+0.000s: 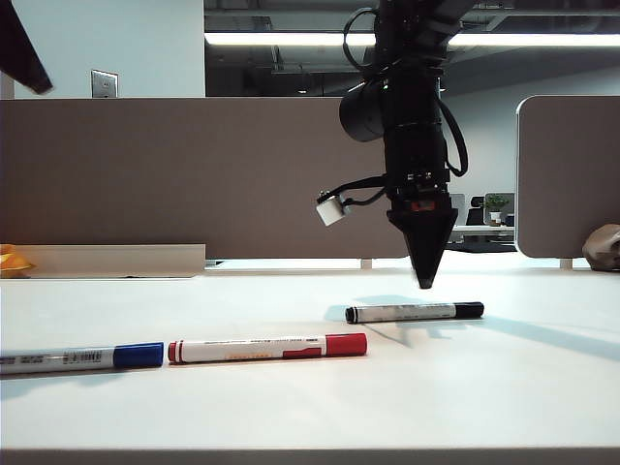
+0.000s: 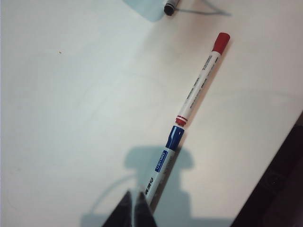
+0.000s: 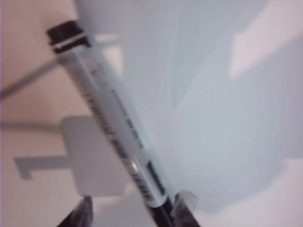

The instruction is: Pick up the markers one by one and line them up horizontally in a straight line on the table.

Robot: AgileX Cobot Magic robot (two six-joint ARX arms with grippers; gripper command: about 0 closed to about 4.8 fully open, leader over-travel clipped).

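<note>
Three markers lie on the white table [image 1: 291,407]. The blue marker [image 1: 82,358] [image 2: 163,163] and the red marker [image 1: 268,348] [image 2: 201,80] lie end to end near the front edge. The black marker [image 1: 415,312] [image 3: 113,127] lies farther back and to the right, with only one end [image 2: 170,7] in the left wrist view. My right gripper [image 1: 424,276] [image 3: 135,208] points down just above the black marker, open, its fingers still above the barrel without touching it. My left gripper [image 2: 135,208] is shut and empty, hanging over the blue marker's barrel.
Grey-brown divider panels [image 1: 194,174] [image 1: 567,174] stand along the back of the table. A low white ledge [image 1: 116,260] and an orange object [image 1: 12,260] sit at the back left, a beige object [image 1: 605,247] at the back right. The table's front edge [image 2: 279,179] runs close to the row.
</note>
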